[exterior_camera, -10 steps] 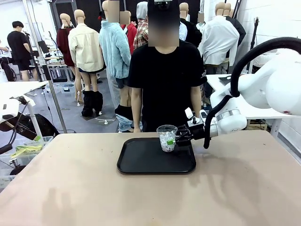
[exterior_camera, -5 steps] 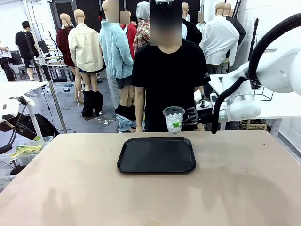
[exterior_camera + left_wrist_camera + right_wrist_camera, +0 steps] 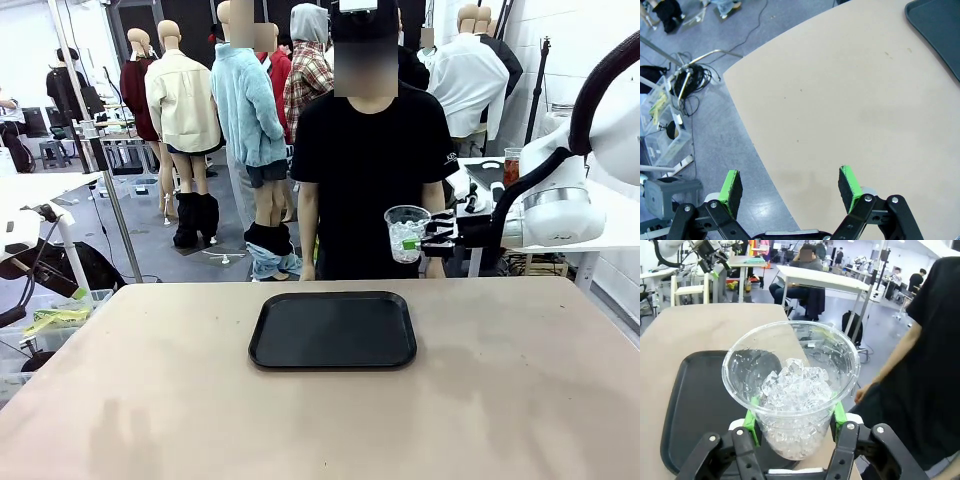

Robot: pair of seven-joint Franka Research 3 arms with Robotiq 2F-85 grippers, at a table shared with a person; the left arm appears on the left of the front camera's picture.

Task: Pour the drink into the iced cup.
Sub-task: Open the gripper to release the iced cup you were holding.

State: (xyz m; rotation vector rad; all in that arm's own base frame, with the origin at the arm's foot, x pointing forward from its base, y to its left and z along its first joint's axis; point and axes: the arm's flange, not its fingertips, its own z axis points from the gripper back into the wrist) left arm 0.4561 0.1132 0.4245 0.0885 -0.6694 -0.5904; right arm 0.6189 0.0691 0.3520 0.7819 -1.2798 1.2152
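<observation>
Cup [image 3: 405, 225] upright, ice inside, clamped by right end effector [image 3: 418, 241] beyond tray [image 3: 333, 330], nearest person | left end effector [image 3: 790, 185] agape, empty, over desk [image 3: 865, 100] edge.

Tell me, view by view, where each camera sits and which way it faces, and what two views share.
Front: fixed on the robot's side, facing across the table to the person; the right gripper holds the iced cup aloft.
Left wrist: above the table's corner, looking down; the left gripper is open.
Right wrist: behind the iced cup, facing over the tray; green pads clamp it.
Shared: front and right wrist both show iced cup, tray, person.
</observation>
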